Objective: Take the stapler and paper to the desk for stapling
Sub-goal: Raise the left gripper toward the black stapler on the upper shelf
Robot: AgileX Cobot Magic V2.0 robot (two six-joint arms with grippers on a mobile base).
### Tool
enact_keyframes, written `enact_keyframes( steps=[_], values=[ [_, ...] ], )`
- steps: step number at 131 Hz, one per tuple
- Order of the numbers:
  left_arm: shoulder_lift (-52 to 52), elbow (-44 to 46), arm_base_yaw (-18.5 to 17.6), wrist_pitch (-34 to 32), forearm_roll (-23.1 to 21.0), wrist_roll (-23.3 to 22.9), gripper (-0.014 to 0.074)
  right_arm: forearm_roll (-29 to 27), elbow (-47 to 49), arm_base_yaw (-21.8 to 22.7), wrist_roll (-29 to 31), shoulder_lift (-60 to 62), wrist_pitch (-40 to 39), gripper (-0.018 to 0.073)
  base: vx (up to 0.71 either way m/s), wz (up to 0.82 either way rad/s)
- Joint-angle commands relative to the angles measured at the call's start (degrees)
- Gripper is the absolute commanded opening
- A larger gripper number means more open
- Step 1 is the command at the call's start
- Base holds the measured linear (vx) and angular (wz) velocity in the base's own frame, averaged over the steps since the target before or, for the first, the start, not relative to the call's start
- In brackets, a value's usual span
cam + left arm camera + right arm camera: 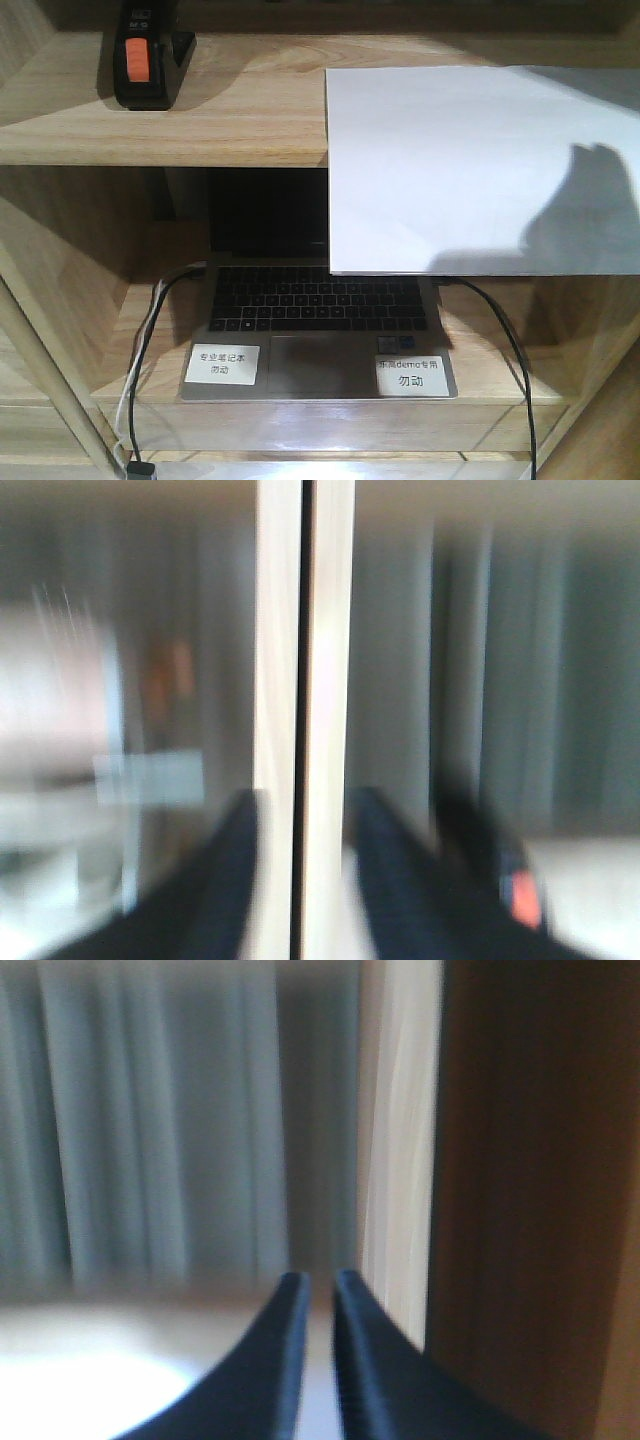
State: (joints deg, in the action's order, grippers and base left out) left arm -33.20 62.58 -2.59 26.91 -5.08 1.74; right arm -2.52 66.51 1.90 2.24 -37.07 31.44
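1. The small black plastic stapler (150,55) with an orange patch stands at the left end of the light wood-grain upper shelf (230,110), its orange end toward the camera.
2. The plain white rectangular sheet of paper (470,170) lies on the right of the same shelf, well apart from the stapler. Its near edge overhangs the shelf front, and a dark shadow falls on its right part.
3. Below, an open grey laptop (320,310) sits on the lower shelf (480,385). It carries two small white labels (222,363), and cables (505,340) run at either side.
4. The left gripper (305,805) is about half open, with nothing between its dark fingers (225,880). In its blurred wrist view a pale wooden post (305,630) lines up with the gap, and the stapler (515,885) shows at the lower right.
5. The right gripper (318,1282) is narrow, its dark fingers (270,1360) almost touching and holding nothing. It is beside a pale wooden upright (400,1160).
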Motion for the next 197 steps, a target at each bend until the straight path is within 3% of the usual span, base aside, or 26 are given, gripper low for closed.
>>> enact_keyframes(
  steps=[1,13,28,38,61,73,112,122,157,174,197],
  values=[
    [-0.7,1.4,0.2,-0.2,-0.4,-0.1,0.0419,0.0,1.6,0.3,0.0,-0.7,-0.8,0.0202,0.0,0.0],
    [-0.7,1.4,0.2,0.9,-0.4,-0.1,0.0546,0.1,1.6,0.3,0.0,-0.7,0.7,0.0348,0.0,0.0],
    [-0.6,1.4,0.2,1.4,-0.4,-0.1,0.0694,0.1,1.6,0.3,0.0,-0.7,1.9,0.0596,0.0,0.0],
    [-0.6,1.4,0.2,1.6,-0.4,-0.1,0.0734,0.1,1.6,0.3,0.0,-0.7,2.4,0.073,0.0,0.0],
    [-0.6,1.4,0.2,1.7,-0.5,-0.1,0.0722,0.1,1.6,0.3,0.0,-0.7,2.9,0.0718,0.0,0.0],
    [-0.6,1.4,-1.5,0.8,-0.5,-0.2,0.0719,0.1,1.6,0.3,0.0,-0.7,2.9,0.0702,0.0,0.0],
    [-2.7,1.4,-19.5,-1.0,-0.5,-0.1,0.0711,0.1,1.6,0.3,0.0,-0.7,2.9,0.0576,0.0,0.0],
    [-4.2,1.4,-22.7,-1.0,-0.5,-0.1,0.0703,0.1,1.6,0.3,0.0,-0.7,2.9,0.0537,0.0,0.0],
    [-9.2,1.4,-29.3,-0.2,-0.9,-0.1,0.0689,0.1,1.6,0.3,0.0,-0.7,2.9,0.0449,0.0,0.0],
    [-10.4,1.4,-32.8,-0.2,-4.1,-0.1,0.068,0.1,1.6,0.3,0.0,-0.7,2.9,0.0421,0.0,0.0],
    [-11.2,1.4,-35.2,-0.3,-4.9,0.0,0.068,0.1,1.6,0.3,0.0,-0.7,2.9,0.0398,0.0,0.0]
  ],
)
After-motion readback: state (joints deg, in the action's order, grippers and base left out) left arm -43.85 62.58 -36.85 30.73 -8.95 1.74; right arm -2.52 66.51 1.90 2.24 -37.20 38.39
